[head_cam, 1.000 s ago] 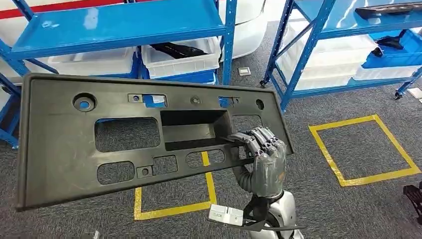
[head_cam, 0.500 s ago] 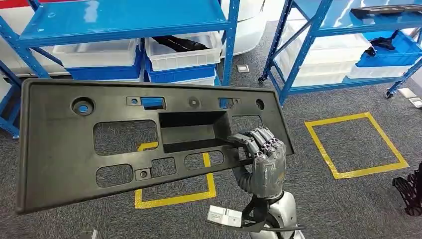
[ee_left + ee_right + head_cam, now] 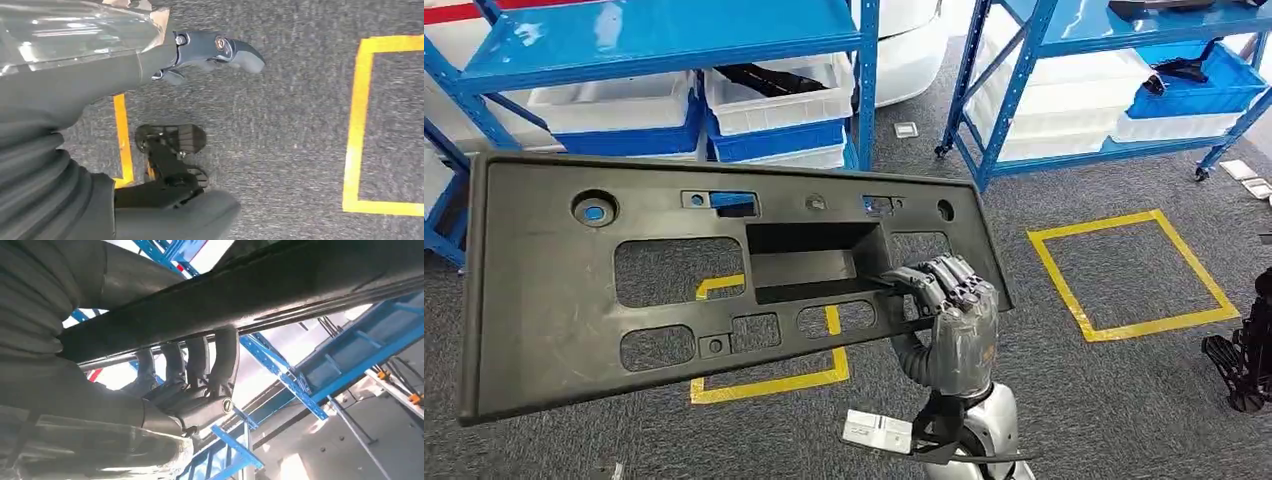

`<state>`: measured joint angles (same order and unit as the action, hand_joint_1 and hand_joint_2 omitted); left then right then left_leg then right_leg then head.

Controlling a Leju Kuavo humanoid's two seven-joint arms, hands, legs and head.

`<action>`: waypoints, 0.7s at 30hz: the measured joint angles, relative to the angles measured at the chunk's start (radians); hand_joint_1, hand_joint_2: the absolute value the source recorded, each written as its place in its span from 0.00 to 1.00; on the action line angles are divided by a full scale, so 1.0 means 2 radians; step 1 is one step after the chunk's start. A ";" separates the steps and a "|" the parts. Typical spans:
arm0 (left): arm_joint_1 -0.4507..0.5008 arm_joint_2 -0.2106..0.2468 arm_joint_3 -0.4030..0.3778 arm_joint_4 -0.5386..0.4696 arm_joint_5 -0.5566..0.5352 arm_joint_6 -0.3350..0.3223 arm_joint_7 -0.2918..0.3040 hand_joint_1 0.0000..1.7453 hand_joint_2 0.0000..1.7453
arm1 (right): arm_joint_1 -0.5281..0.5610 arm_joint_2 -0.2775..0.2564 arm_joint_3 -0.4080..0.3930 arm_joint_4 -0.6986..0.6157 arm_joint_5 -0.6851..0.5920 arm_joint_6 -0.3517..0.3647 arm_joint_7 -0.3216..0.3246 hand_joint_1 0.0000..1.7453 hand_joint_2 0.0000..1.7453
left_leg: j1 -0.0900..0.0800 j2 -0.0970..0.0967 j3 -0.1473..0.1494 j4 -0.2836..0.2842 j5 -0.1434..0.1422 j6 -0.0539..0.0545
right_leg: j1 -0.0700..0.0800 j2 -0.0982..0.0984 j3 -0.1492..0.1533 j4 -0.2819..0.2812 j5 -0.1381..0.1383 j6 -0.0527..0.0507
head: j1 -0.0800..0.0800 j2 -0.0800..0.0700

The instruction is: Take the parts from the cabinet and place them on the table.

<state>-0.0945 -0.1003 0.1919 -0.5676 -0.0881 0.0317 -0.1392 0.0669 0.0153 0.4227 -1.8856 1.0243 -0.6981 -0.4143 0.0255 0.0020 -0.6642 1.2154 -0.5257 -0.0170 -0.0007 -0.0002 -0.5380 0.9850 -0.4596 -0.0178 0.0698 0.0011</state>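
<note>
Black panel (image 3: 674, 290) is carried out in front, off the shelves (image 3: 654, 45) at 12 o'clock. Right robot hand (image 3: 949, 320) is clamped on its lower bar by the 4 o'clock corner, fingers (image 3: 225, 360) hooked through a cutout, likely to prevent slipping. Left robot hand (image 3: 210, 50) hangs over carpet (image 3: 300, 125); nothing is held, fingers apart or together can't be told. No worktop seen yet.

Blue shelving racks (image 3: 664, 45) hold white bins (image 3: 774, 100); yellow tape squares (image 3: 1134, 275) mark grey carpet (image 3: 1064, 400).
</note>
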 joint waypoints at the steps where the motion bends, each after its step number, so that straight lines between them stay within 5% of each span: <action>1: 0.000 0.000 0.000 0.000 0.000 0.000 0.000 0.00 1.00 | 0.000 0.000 0.000 0.000 0.000 0.000 0.000 1.00 1.00 | 0.000 0.000 0.028 -0.041 0.015 0.003 | 0.001 0.000 -0.001 0.000 0.002 0.000 | 0.000 0.000; 2: -0.001 0.000 0.000 0.000 0.000 0.000 0.000 0.00 1.00 | 0.000 0.000 0.000 0.000 0.000 0.000 0.000 1.00 1.00 | -0.001 -0.001 0.064 -0.093 0.026 0.007 | 0.001 0.000 -0.002 0.000 0.003 0.002 | 0.000 0.000; 3: -0.002 0.000 0.000 0.000 0.000 0.000 0.000 0.00 1.00 | 0.000 0.000 0.000 0.000 0.000 0.000 0.000 1.00 1.00 | -0.003 -0.002 0.076 -0.113 0.016 0.009 | 0.002 0.000 -0.003 0.001 0.005 0.005 | 0.000 0.000; 4: -0.002 0.000 0.000 0.000 0.000 0.000 -0.001 0.00 1.00 | -0.001 0.000 0.000 0.000 0.000 0.000 0.000 1.00 1.00 | -0.006 -0.003 0.072 -0.109 0.029 0.011 | 0.002 0.000 -0.003 0.000 0.007 0.008 | 0.001 0.000; 6: -0.002 0.001 0.000 0.000 0.000 0.000 0.000 0.00 1.00 | -0.001 0.000 0.000 0.000 0.000 0.000 0.000 1.00 1.00 | -0.010 -0.002 0.070 -0.113 0.027 0.017 | 0.000 -0.001 -0.005 0.000 0.010 0.014 | 0.000 0.000; 8: -0.003 0.000 0.000 0.000 0.000 0.000 0.000 0.00 1.00 | -0.001 0.000 0.000 0.000 0.000 0.000 0.000 1.00 1.00 | -0.004 0.001 0.069 -0.124 0.038 0.026 | 0.003 -0.001 -0.012 0.004 0.010 0.020 | 0.000 0.000; 9: -0.003 0.000 0.000 0.000 0.000 0.000 0.000 0.00 1.00 | -0.001 0.000 0.000 0.000 0.000 0.000 0.000 1.00 1.00 | -0.007 0.000 0.066 -0.124 0.039 0.026 | 0.002 0.000 -0.018 0.012 0.000 0.019 | 0.000 0.000; 10: -0.003 0.000 0.000 0.000 0.000 0.001 0.000 0.00 1.00 | -0.002 0.000 0.000 0.000 0.000 0.000 0.000 1.00 1.00 | -0.010 -0.002 0.063 -0.121 0.035 0.014 | 0.005 0.000 -0.015 -0.004 -0.008 0.007 | 0.002 0.000; 11: -0.001 0.000 0.000 0.000 0.000 0.000 0.000 0.00 1.00 | -0.001 -0.001 0.000 0.000 0.000 0.000 0.000 1.00 1.00 | -0.012 -0.002 0.062 -0.122 0.038 0.018 | 0.005 0.001 -0.017 -0.004 0.004 0.008 | 0.001 0.000; 12: -0.002 -0.001 0.000 0.000 0.000 0.000 0.000 0.00 1.00 | 0.000 0.000 0.000 0.000 0.000 0.000 0.000 1.00 1.00 | -0.014 -0.002 0.059 -0.120 0.038 0.020 | 0.004 0.001 -0.018 -0.006 0.019 0.016 | 0.000 0.000; 14: -0.002 -0.001 0.000 0.000 0.000 0.000 0.000 0.00 1.00 | -0.001 0.000 0.000 0.000 0.000 0.000 0.000 1.00 1.00 | -0.016 -0.002 0.056 -0.119 0.042 0.024 | 0.002 0.001 -0.019 -0.006 0.021 0.015 | 0.000 0.000; 16: -0.002 -0.001 0.000 0.000 0.000 0.000 0.000 0.00 1.00 | 0.000 0.000 0.000 0.000 0.000 0.000 0.000 1.00 1.00 | -0.018 -0.002 0.051 -0.118 0.046 0.027 | 0.000 0.001 -0.021 -0.006 0.026 0.022 | 0.000 0.000; 19: -0.002 -0.001 0.000 0.000 0.000 0.000 0.000 0.00 1.00 | -0.001 0.000 0.000 0.000 0.000 0.000 0.000 1.00 1.00 | -0.019 -0.002 0.050 -0.118 0.047 0.027 | 0.000 0.001 -0.022 -0.006 0.027 0.021 | 0.000 0.000; 21: -0.002 0.000 0.000 0.000 0.000 0.000 0.000 0.00 1.00 | -0.001 0.000 0.000 0.000 0.000 0.000 0.000 1.00 1.00 | -0.022 -0.003 0.048 -0.114 0.047 0.033 | -0.010 0.000 -0.020 -0.010 0.033 0.030 | 0.000 0.000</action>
<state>-0.0979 -0.1003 0.1926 -0.5680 -0.0881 0.0320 -0.1400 0.0647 0.0153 0.4227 -1.8856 1.0243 -0.6981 -0.4147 -0.0176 -0.0035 -0.5692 0.9867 -0.4317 0.0492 -0.0209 0.0002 -0.5786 0.9646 -0.3942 0.0414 0.0698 0.0011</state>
